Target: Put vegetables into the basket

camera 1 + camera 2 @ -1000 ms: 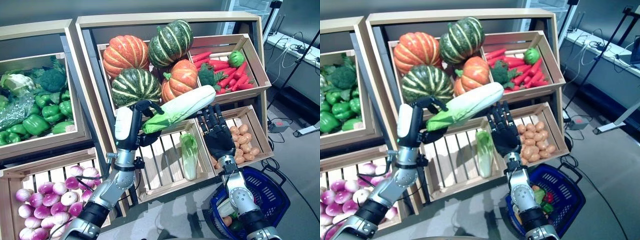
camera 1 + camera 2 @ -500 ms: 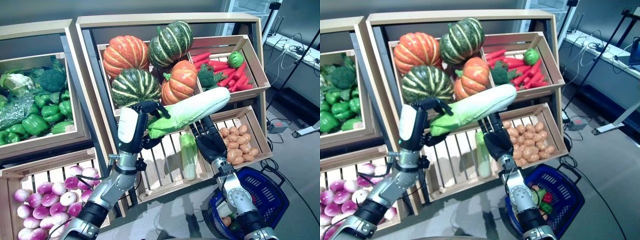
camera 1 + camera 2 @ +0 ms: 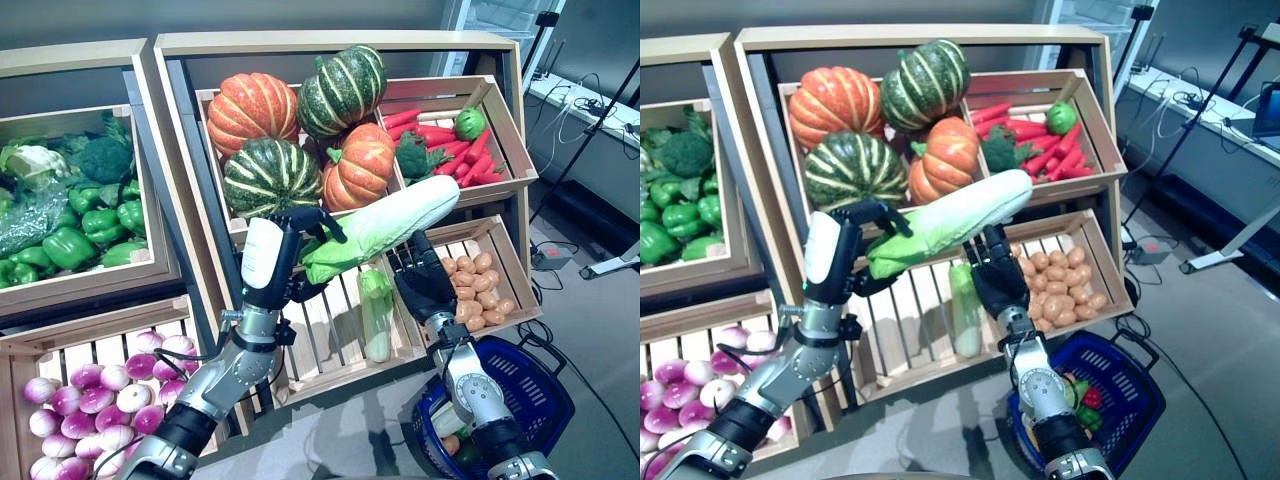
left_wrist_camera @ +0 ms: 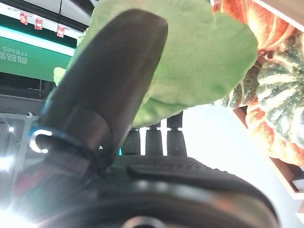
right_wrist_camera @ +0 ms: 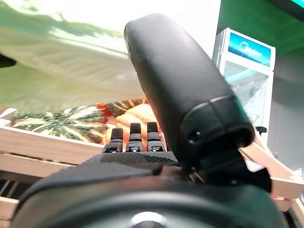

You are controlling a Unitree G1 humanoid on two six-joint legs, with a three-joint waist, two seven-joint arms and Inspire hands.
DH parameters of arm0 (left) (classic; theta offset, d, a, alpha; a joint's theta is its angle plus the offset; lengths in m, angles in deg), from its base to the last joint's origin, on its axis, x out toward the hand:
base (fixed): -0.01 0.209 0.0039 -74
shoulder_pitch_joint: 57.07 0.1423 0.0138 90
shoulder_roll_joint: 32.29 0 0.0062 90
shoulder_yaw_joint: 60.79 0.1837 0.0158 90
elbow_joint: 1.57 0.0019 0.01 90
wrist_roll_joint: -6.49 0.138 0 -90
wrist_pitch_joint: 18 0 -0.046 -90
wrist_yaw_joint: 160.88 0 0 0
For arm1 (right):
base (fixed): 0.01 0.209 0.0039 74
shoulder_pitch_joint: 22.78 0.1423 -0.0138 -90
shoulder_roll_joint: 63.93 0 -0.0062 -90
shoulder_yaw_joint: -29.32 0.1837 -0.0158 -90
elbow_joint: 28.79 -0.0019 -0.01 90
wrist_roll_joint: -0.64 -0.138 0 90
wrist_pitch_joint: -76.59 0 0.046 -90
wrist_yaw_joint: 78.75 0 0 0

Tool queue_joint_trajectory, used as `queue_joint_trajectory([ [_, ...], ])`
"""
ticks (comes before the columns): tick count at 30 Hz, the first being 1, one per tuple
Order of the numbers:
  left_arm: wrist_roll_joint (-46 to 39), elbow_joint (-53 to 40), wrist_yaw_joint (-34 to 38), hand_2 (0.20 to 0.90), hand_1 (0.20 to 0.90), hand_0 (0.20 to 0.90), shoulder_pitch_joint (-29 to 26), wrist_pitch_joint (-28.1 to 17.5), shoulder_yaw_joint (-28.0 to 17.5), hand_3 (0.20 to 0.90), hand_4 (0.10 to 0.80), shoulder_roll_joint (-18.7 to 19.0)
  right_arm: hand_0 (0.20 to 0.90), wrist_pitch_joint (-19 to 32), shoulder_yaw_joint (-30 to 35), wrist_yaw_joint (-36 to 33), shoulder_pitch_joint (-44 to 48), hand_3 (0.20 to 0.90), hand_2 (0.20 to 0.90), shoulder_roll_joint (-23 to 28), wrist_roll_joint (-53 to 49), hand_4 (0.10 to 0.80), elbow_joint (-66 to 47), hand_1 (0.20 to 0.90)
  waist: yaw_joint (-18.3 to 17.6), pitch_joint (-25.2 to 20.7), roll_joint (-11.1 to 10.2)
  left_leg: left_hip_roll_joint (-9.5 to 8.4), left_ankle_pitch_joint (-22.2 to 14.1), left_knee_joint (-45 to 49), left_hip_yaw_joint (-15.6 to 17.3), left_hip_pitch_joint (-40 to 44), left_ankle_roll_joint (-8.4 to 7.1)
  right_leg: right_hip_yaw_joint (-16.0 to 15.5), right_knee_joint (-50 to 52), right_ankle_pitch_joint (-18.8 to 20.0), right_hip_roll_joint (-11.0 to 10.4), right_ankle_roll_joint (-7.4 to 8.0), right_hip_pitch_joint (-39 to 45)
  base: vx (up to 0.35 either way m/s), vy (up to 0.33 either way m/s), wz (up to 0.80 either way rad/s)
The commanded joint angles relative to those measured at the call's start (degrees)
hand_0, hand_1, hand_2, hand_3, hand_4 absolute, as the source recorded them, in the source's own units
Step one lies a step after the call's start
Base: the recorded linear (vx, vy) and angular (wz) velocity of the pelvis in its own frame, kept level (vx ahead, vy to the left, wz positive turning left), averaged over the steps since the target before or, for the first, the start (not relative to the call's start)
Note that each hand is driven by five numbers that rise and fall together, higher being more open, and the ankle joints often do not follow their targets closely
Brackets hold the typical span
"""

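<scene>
Left hand (image 3: 268, 262) is raised upright on a bent arm, fingers and thumb curled round the cabbage (image 3: 385, 225). Right hand (image 3: 427, 285) is raised beneath it, fingers straight and pointing up.

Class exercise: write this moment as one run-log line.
left hand: shut on napa cabbage, leafy end | right hand: open beneath white end | basket: lower right, not yet reached

At frame centre, the left robot hand (image 3: 845, 250) is gripping a long cabbage (image 3: 952, 222) while the right robot hand (image 3: 992, 275) is reaching up beneath it.
</scene>
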Motion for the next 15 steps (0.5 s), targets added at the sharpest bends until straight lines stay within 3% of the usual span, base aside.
queue_joint_trajectory([
  [1, -4.68, -4.03, 0.18, 0.3, 0.3, 0.3, -6.02, -4.96, 0.56, 0.3, 0.4, 2.07, 0.9, 5.43, 3.73, 5.52, 10.09, 0.9, 0.9, -0.37, -0.24, 0.8, -7.79, 0.9, -1.11, -2.18, -0.58, -3.42, -2.59, 0.06, -1.12, -1.32, 2.75, 1.47, 0.21, 0.87, -0.74, -2.84, 0.79, 0.0, 0.0, 0.0],
  [8, -6.05, -3.05, -2.54, 0.3, 0.3, 0.3, -5.86, -6.4, 1.77, 0.3, 0.4, 3.17, 0.9, 8.57, 6.87, 4.9, 13.72, 0.9, 0.9, 2.21, 2.15, 0.8, -8.08, 0.9, -0.79, -2.11, -0.6, -3.39, -2.64, 0.06, -1.37, -1.38, 2.7, 1.38, 0.28, 0.8, -0.69, -2.92, 0.73, 0.0, 0.0, 0.0],
  [15, -12.1, -2.32, -10.33, 0.3, 0.3, 0.3, -5.62, -9.09, 4.18, 0.3, 0.4, 3.75, 0.9, 11.02, 9.35, 1.5, 16.67, 0.9, 0.9, 4.66, 7.26, 0.8, -6.57, 0.9, -0.73, -2.16, -0.54, -3.36, -2.77, 0.06, -1.5, -1.37, 2.66, 1.52, 0.42, 0.69, -0.62, -2.92, 0.6, 0.0, 0.0, 0.0],
])
